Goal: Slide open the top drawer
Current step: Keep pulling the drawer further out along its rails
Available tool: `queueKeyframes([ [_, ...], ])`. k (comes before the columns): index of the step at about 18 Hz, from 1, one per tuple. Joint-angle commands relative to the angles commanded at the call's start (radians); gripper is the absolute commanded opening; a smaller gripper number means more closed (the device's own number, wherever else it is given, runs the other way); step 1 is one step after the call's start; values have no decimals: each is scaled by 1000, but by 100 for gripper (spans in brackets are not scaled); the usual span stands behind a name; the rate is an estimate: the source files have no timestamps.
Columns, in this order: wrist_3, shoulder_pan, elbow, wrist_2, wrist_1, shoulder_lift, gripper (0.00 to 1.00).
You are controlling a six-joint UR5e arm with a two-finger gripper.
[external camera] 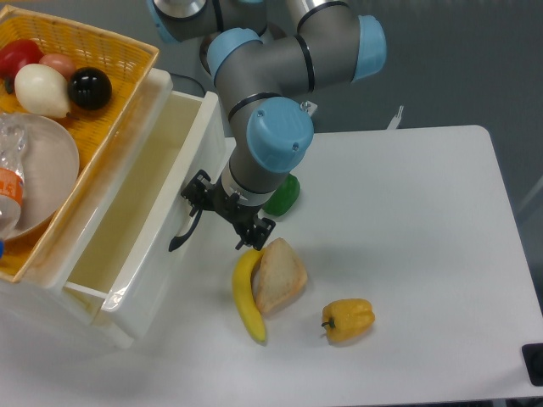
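Far left: yellow basket point(127, 51) atop the cabinet, holding round fruit, a plate point(47, 174) and a bottle point(8, 182). Top drawer point(136, 229) is pulled out toward the right, inside visible and bare. Its black handle point(185, 231) is on the front face. Gripper point(227, 216) sits at that handle; jaws are wide open, not clamped on it. Right of that, on the white worktop point(407, 237): green pepper point(283, 195) partly behind the arm, banana point(247, 297) touching a piece of bread point(278, 275), then yellow pepper point(348, 319).
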Motion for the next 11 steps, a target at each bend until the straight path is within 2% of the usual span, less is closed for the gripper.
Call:
queueKeyframes([
  [11, 14, 25, 11, 0, 2, -3, 100],
])
